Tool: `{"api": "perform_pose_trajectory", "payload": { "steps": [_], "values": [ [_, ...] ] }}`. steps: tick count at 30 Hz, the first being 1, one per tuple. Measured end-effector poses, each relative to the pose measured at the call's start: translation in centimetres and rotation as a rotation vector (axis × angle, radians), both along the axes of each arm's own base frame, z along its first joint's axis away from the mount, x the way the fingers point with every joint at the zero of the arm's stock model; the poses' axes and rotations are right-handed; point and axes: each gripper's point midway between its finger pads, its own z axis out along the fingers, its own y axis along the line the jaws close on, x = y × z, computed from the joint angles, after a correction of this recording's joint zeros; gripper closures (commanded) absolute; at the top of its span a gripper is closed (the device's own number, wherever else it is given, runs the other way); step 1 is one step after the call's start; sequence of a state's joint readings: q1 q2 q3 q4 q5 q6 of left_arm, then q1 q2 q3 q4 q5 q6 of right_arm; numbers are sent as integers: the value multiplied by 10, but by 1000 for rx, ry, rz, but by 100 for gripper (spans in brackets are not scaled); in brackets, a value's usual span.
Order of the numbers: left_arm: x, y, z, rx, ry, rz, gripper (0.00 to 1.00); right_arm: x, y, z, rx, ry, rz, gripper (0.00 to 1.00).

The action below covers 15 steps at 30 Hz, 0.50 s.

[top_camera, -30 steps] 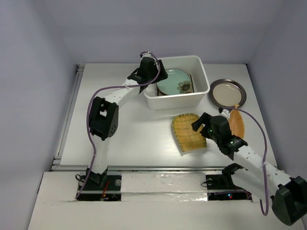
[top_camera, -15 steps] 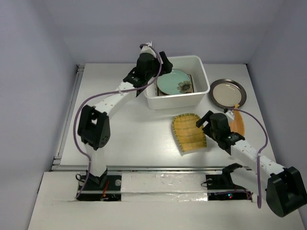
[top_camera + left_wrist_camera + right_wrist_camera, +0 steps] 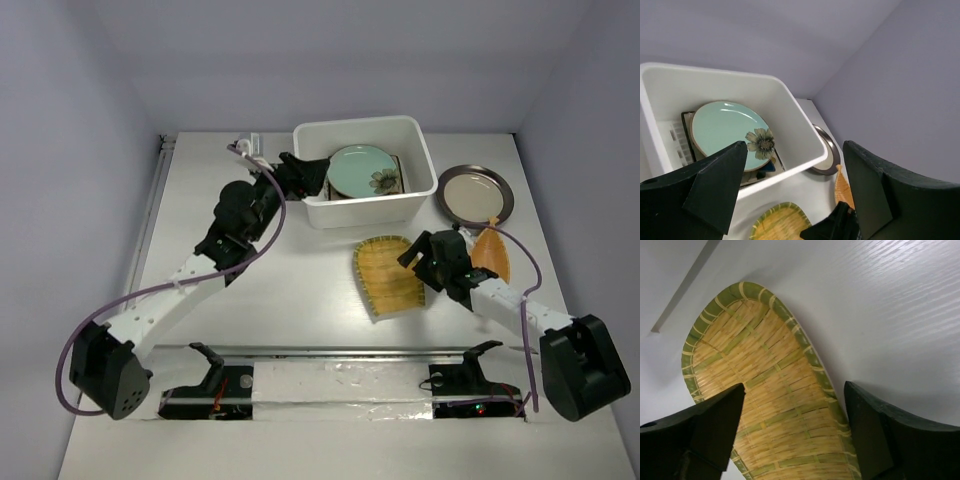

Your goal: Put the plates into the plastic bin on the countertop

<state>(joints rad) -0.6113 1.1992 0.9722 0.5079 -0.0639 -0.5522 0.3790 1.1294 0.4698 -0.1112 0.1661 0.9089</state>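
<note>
Right hand [image 3: 420,257] hovers low over the right edge of the yellow ribbed plate [image 3: 385,278], fingers wide apart, holding nothing. The plate lies flat on the counter [image 3: 280,290], just in front of the plastic bin [image 3: 362,210]. Its long axis runs roughly from the bin toward the counter's near edge, slightly slanted. In the wrist view it passes down between the two fingers, so the rim under the hand looks like the grab spot. Right hand is clearly the nearer one. Left hand [image 3: 303,174] sits at the bin's left wall, also spread and empty, looking in at the mint-green plate [image 3: 722,131] already inside. Orange leaf plate [image 3: 494,256] and dark-rimmed round plate [image 3: 477,194] lie on the counter right of the bin.
</note>
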Motion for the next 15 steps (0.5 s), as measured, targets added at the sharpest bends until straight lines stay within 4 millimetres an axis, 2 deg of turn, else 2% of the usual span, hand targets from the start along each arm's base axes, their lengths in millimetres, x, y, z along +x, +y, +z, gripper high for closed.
{"api": "perform_pose_trajectory", "payload": {
  "steps": [1,2,7,9,10,11,13,15],
  "values": [
    [-6,2,-5,-3,1,-4,26,1,4,-2,12,4,10,22],
    [-12,4,-12,-3,7,-7,27,2,8,-4,29,6,25,33],
    [-35,13,-44,19,52,-17,29,-2,26,-12,120,3,78,60],
    [-44,22,-52,21,65,-7,31,-3,29,-12,140,-7,88,82],
    [-49,27,-55,21,66,-3,32,-3,30,-12,149,-9,90,82],
    [-54,31,-57,18,65,0,32,-4,32,-11,159,-11,97,92],
    [-64,41,-61,18,68,10,34,-1,36,-6,179,-36,116,100],
    [-72,48,-63,19,72,16,35,1,38,-1,182,-59,125,100]
  ]
}}
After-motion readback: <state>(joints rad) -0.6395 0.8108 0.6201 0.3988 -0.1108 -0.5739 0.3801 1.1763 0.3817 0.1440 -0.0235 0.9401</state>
